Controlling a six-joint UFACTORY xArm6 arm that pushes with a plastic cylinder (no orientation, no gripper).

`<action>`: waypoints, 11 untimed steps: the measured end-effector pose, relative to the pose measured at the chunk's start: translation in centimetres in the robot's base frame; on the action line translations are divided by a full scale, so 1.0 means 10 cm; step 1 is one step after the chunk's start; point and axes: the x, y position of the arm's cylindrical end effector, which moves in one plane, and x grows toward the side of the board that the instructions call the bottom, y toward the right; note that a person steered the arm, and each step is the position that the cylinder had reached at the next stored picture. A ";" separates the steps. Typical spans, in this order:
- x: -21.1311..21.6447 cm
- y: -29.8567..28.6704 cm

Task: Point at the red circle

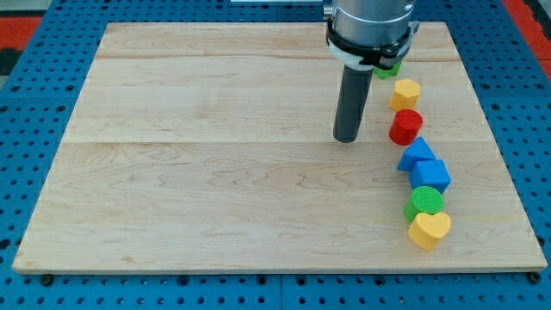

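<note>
The red circle (405,127) is a short red cylinder at the view's right, in a curved line of blocks. My tip (347,138) rests on the board just to the left of it, a small gap apart. Above the red circle lies a yellow hexagon-like block (405,93), and above that a green block (387,70) partly hidden by the arm. Below the red circle come a blue triangle (415,155), a blue cube-like block (430,176), a green circle (425,202) and a yellow heart (429,229).
The wooden board (215,155) lies on a blue perforated table (26,172). The arm's grey body (370,26) reaches in from the view's top. All blocks line up along the board's right side.
</note>
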 end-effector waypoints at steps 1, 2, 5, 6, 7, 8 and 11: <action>-0.04 0.00; -0.32 0.00; -0.50 0.00; -0.50 0.00; -0.43 -0.03; -0.28 -0.01; 0.06 0.39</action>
